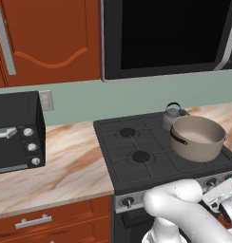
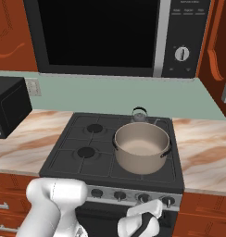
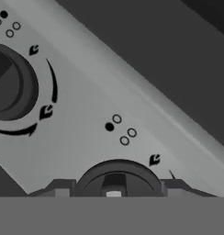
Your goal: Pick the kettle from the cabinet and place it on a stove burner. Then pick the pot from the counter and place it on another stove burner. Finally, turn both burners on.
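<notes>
Reaching low at the stove front, the end effector [image 3: 114, 189] is sitting right up against a burner knob [image 3: 117, 176], with the silver control panel [image 3: 86, 105] running diagonally across the hand view because the hand is rolled. The two finger tips are flanking the dark knob at the bottom edge, apparently spread wide enough to straddle it, but whether they are pressing on it I cannot tell. A second knob [image 3: 8, 82] is sitting up and to the left on the same panel, well apart from the fingers.

Doing this step well, as I judge it, is a matter of centring the knob between the tips before closing, keeping the wrist axis lined up with the knob's axis, and turning cleanly rather than sliding off its rim. The small dot diagram [image 3: 119, 130] above the knob is worth checking, since it seems to mark which burner this knob feeds.

Farther back, the pot [image 2: 141, 147] is resting on the front right burner, above and beyond the end effector. The kettle [image 2: 139, 114] is standing just behind it on the rear right burner, partly hidden by the pot's rim. The tabletop [image 2: 205, 152] is stretching away to either side of the cooktop [image 2: 73, 152].
</notes>
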Motion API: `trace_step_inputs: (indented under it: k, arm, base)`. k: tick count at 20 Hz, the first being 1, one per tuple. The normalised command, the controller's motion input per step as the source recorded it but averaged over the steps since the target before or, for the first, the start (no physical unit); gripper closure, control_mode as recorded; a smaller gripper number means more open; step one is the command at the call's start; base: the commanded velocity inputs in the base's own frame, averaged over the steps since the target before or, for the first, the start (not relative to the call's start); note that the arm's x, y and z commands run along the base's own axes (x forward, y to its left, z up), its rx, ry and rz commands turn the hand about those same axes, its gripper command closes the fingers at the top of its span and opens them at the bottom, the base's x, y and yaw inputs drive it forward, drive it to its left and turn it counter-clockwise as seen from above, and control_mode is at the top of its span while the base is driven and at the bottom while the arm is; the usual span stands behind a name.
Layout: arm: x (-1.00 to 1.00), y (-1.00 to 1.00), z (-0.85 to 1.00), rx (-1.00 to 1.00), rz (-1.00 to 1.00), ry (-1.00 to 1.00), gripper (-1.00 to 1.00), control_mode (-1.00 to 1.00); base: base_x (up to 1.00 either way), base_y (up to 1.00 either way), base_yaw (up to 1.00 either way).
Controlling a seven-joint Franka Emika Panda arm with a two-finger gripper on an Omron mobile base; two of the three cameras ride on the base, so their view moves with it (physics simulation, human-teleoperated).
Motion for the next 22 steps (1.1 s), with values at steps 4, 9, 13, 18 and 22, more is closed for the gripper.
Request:
trace_step_inputs:
  k: [4,9,13,18,22]
  arm:
    - [-0.08,0.00,0.03,-0.33,0.04,0.02,1.00,-1.00]
    - [-0.09,0.00,0.00,-0.33,0.04,0.02,1.00,-1.00]
    - [-0.05,0.00,0.00,-0.32,0.02,0.04,1.00,-1.00]
    - [-0.01,0.04,-0.09,-0.10,0.00,0.17,-1.00,-1.00]
    - [-0.03,0.00,-0.08,0.00,0.00,0.04,-1.00,-1.00]
  base:
    - [0.00,0.00,0.00]
    - [0.00,0.00,0.00]
    - [0.00,0.00,0.00]
    - [0.00,0.00,0.00]
    - [0.00,0.00,0.00]
